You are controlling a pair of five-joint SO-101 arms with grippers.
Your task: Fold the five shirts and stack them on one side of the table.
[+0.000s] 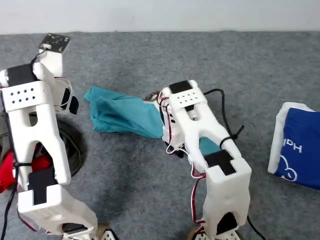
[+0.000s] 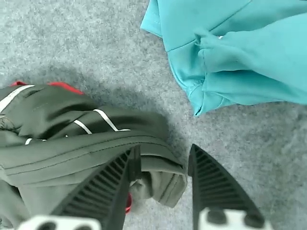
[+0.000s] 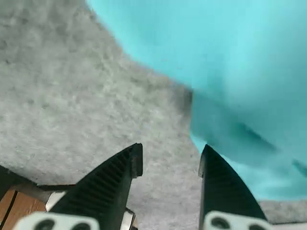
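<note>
Teal shirt (image 1: 125,116) lies crumpled beside the right gripper (image 3: 171,149).

Left arm (image 1: 35,125), right arm (image 1: 200,130): jaws parted.

A crumpled shirt (image 1: 125,116) lies mid-frame on the table (image 1: 250,65). A folded shirt (image 1: 295,145) sits at the right edge, a garment heap (image 1: 6,172) at the left.

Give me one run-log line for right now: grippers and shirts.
left gripper open over dark shirt edge | right gripper open beside teal shirt | teal shirt crumpled, mid-table | blue shirt folded, high view's right edge
</note>
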